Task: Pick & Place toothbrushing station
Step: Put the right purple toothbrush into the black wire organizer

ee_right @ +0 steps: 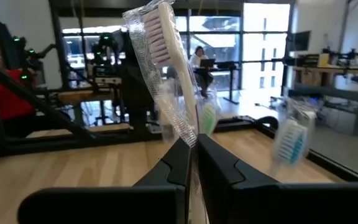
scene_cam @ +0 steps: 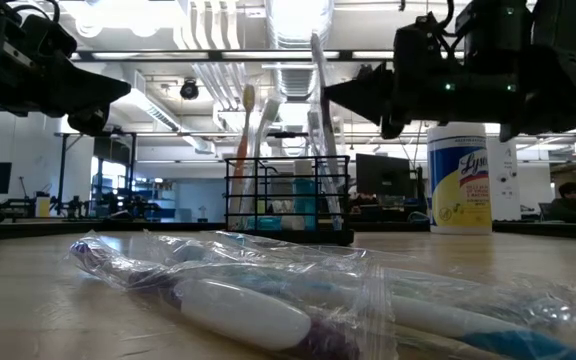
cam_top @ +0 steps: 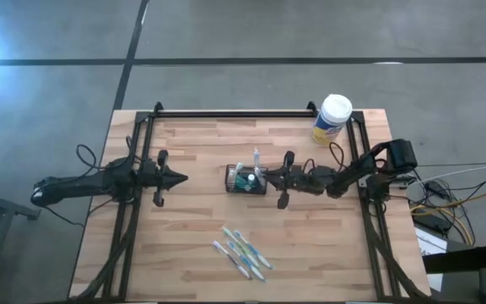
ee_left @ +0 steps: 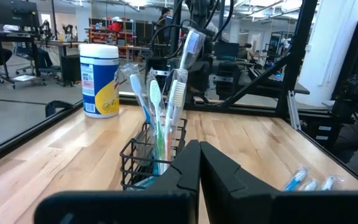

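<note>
The toothbrushing station (cam_top: 245,180) is a small black wire-mesh holder at the table's middle, and it also shows in the low view (scene_cam: 288,200). Several toothbrushes stand in it with their heads up. My right gripper (cam_top: 268,178) is just right of it, shut on a plastic-wrapped toothbrush (ee_right: 161,43) that rises taller than the others (scene_cam: 318,110). My left gripper (cam_top: 182,178) hovers left of the holder, shut and empty (ee_left: 199,155). My right gripper pinches the wrapped toothbrush's handle (ee_right: 187,132) between its two fingers, wrapper and all. The fingers come level from the table's right and lie across the brush. The brush stands nearly upright, head up, and its lower end reaches down inside the holder (scene_cam: 332,215).
A white-lidded, yellow-labelled wipes canister (cam_top: 332,116) stands at the far right. Several bagged toothbrushes (cam_top: 241,252) lie on the table near the front edge, close in the low view (scene_cam: 268,300). Bare wood lies between my left gripper and the holder.
</note>
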You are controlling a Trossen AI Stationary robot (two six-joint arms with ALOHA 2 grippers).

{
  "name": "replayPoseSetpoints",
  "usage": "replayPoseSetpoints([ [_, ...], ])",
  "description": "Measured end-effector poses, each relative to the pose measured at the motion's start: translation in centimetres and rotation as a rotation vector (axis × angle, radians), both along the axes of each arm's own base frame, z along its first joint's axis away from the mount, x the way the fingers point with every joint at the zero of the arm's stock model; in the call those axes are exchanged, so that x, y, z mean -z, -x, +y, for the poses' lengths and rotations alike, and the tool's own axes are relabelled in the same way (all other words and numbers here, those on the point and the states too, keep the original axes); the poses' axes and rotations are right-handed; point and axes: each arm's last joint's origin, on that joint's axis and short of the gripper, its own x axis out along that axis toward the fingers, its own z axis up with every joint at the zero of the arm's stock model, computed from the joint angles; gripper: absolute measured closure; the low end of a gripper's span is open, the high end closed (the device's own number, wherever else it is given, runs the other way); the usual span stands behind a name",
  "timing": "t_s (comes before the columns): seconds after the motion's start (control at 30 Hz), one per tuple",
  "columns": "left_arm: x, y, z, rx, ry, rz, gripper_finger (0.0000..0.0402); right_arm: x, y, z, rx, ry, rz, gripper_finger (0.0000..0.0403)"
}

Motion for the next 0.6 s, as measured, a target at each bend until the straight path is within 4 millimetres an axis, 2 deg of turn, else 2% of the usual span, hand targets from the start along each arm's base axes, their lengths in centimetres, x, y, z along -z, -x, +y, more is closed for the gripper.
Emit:
replayPoseSetpoints([
  [0.6,0.2,0.0,0.0,-0.006,0.005,0.010,0.0392,4.4,-2.3,-0.2,0.100,-0.101,0.048,0.0385],
])
